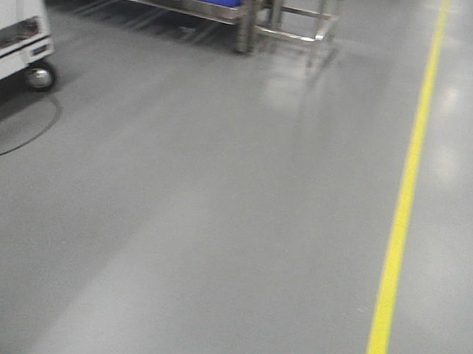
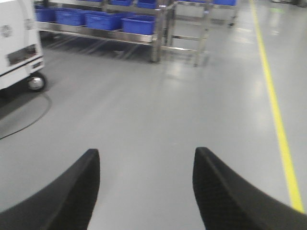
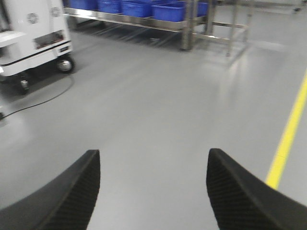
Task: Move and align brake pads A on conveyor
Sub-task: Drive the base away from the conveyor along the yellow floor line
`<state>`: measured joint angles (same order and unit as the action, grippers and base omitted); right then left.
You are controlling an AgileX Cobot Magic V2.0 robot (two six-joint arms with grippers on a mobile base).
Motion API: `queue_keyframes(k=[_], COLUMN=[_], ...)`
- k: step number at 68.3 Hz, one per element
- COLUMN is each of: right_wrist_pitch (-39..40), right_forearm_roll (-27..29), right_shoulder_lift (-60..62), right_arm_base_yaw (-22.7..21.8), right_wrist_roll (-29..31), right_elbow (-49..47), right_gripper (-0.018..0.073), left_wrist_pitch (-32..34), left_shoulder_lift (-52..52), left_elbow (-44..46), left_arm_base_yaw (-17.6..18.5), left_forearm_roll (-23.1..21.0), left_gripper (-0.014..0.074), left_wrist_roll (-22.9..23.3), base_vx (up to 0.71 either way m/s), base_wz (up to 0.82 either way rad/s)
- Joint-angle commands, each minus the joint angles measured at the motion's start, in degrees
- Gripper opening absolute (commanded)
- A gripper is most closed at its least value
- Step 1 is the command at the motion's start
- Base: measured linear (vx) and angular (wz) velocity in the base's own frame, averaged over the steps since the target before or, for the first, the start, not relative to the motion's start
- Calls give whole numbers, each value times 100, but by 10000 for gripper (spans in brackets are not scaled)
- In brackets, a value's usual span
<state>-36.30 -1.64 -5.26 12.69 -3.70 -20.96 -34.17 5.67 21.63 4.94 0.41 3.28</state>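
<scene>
The brake pads A and the conveyor are out of view in every frame. My left gripper [image 2: 146, 155] is open, its two black fingers spread wide with only bare grey floor between them. My right gripper [image 3: 153, 155] is open too, nothing between its fingers, pointing over the same floor. Neither gripper shows in the front view.
A grey floor [image 1: 216, 225] fills the views, with a yellow line [image 1: 401, 215] on the right. A steel rack [image 2: 156, 40] holding blue bins [image 2: 103, 20] stands at the far end. A white wheeled cart [image 3: 33, 43] and a black cable [image 3: 43, 100] lie at the left.
</scene>
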Motion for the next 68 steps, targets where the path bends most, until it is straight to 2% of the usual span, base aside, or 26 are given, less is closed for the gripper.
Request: queue_keyframes(k=[1,35,68], right_wrist_pitch=[413,413,413], right_forearm_roll=[-46,-46,-46], right_shoulder_lift=[-81,-81,-81], right_arm_base_yaw=[-4,-4,-4], right_wrist_roll=[62,62,62], right_elbow=[-134,-134,-134], right_gripper=[466,466,466], left_wrist_pitch=[446,446,446], left_shoulder_lift=[75,75,75], left_elbow=[135,135,135], left_arm_base_yaw=[21,21,21], left_forearm_roll=[-41,-41,-41], left_gripper=[422,422,422], left_wrist_roll=[17,17,17], base_vx=[-11,-4,10], base_wz=[-72,-68,-34])
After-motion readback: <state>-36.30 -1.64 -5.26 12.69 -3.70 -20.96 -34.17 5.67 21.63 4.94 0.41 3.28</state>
